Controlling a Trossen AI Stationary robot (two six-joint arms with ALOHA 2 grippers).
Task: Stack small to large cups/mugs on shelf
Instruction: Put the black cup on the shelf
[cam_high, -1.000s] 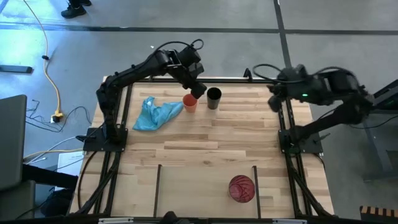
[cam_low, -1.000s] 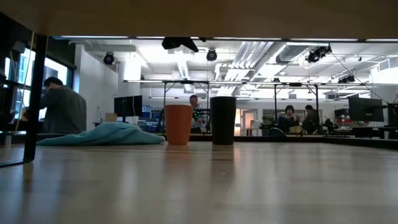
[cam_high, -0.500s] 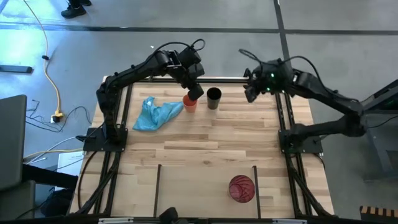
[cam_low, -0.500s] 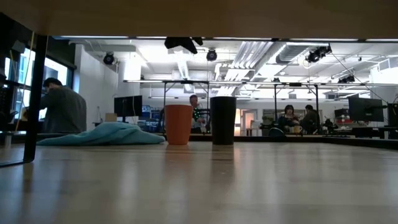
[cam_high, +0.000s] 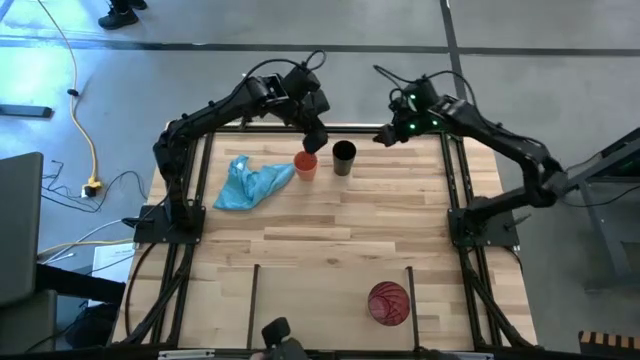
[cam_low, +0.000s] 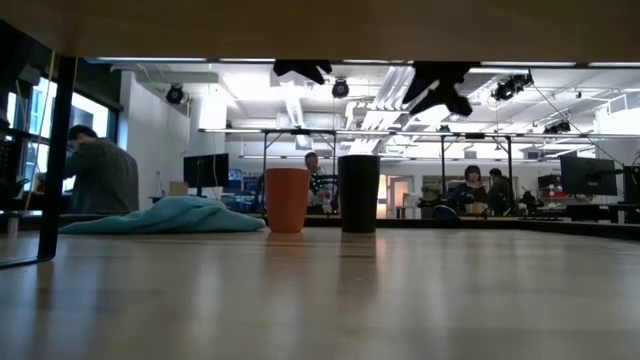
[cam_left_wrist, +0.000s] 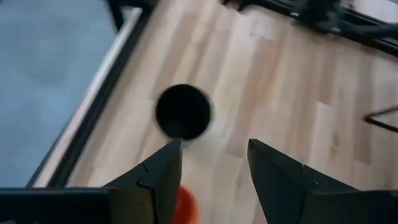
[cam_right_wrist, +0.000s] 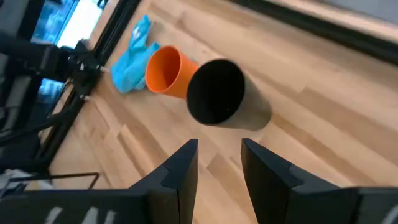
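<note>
The small orange cup and the black cup stand upright side by side near the table's far edge. Both also show in the low view, orange and black. The red-pink round thing sits on the shelf near the right black bar. My left gripper hangs open above the orange cup, toward the far edge, touching nothing. My right gripper is open and raised, to the right of the black cup.
A crumpled light-blue cloth lies left of the orange cup. The left black bar marks the shelf's other side. Bare planks stretch across the table's middle. People sit at desks in the room beyond.
My right arm has swung in from beyond the table's right far corner, moving left along the far edge toward the black cup. My left gripper has drawn back slightly toward the far edge, off the orange cup. The cups have stayed where they were.
</note>
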